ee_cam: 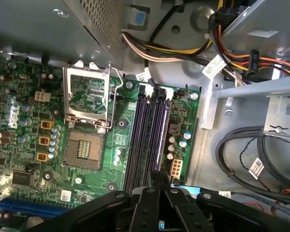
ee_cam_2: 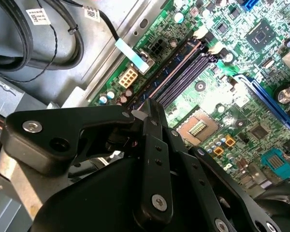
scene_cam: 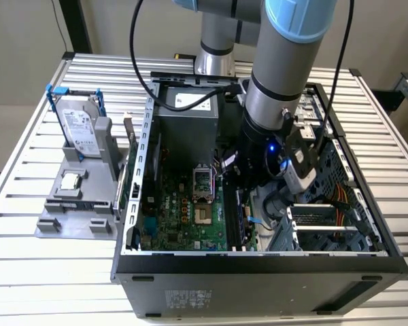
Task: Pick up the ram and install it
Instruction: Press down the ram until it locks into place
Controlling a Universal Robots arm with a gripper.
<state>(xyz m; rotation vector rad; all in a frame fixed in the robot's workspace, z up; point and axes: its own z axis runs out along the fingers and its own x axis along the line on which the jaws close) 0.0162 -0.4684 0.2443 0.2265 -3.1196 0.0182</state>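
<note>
My gripper (scene_cam: 250, 193) is down inside the open computer case (scene_cam: 132, 224), over the memory slots (ee_cam: 142, 140) beside the processor socket (ee_cam: 84, 150). In both wrist views its black fingers (ee_cam: 159, 180) are drawn together. They pinch the top edge of the ram (ee_cam: 160, 130), a thin dark stick seen edge-on. The ram stands in line with the slot nearest the white power connector (ee_cam: 175, 168). In the second wrist view the fingertips (ee_cam_2: 152, 107) sit at the end of the dark slot rows (ee_cam_2: 181, 72). In the exterior view the ram (scene_cam: 240, 221) shows as a dark strip below the gripper.
A grey parts holder (scene_cam: 75, 204) at the exterior view's left carries a silver hard drive (scene_cam: 78, 129) and a small square processor chip (scene_cam: 70, 180). Cable bundles (ee_cam: 241, 159) and a metal drive cage (scene_cam: 326, 217) crowd the case beside the slots. The power supply (scene_cam: 187, 112) sits behind the board.
</note>
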